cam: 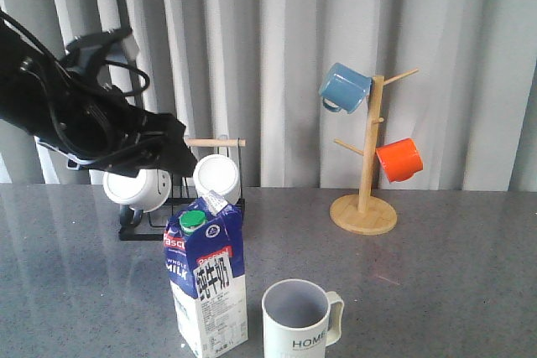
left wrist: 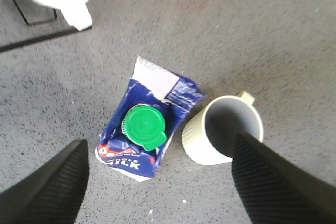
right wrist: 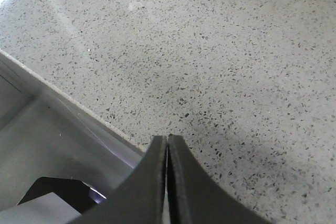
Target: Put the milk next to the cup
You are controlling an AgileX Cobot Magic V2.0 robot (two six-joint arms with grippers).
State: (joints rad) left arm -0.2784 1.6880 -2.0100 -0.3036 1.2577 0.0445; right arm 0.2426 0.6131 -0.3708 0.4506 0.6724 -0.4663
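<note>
grey table (cam: 453,274), milk (cam: 205,282), cup (cam: 298,320), racks

"MILK" in white letters and large Chinese characters are printed on the tall blue-and-white gable-top milk carton (cam: 205,282); "HOME" is lettered darkly on the off-white ribbed mug (cam: 300,320).

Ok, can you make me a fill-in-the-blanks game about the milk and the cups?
The milk has a round cap coloured ____.
The cup beside it says ____ on it.
The orange mug hangs on a ____ stand.
The left gripper above the milk is ____.

Missing words: green; HOME; wooden; open
</note>
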